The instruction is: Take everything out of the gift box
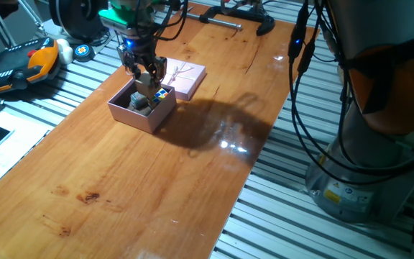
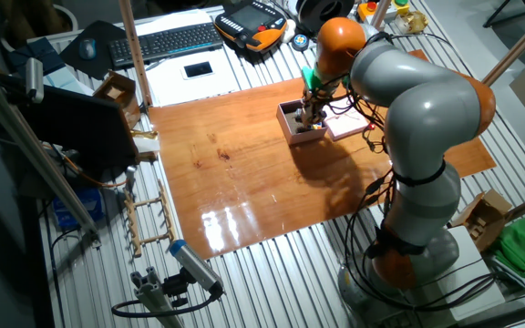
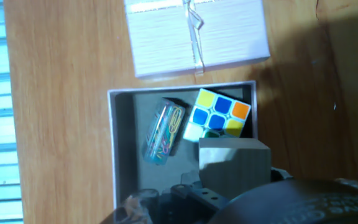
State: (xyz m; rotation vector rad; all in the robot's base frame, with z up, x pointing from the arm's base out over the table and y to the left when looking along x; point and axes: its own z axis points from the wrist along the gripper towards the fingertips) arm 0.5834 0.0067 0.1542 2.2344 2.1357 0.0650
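Box [image 1: 124, 109], upper left of the bench [image 1: 157, 187] beside its lid [image 3: 194, 34], holds the puzzle cube [image 3: 219, 115] and a clip case [image 3: 163, 132]. Fingers [image 1: 148, 80] apparently grip the block [image 3: 235, 168]; next, lift it clear.

Open pale-pink gift box [image 3: 112, 149] on the table, holding multicoloured puzzle cube [image 3: 219, 114], grey block [image 3: 235, 167], clear paperclip case [image 3: 163, 132].
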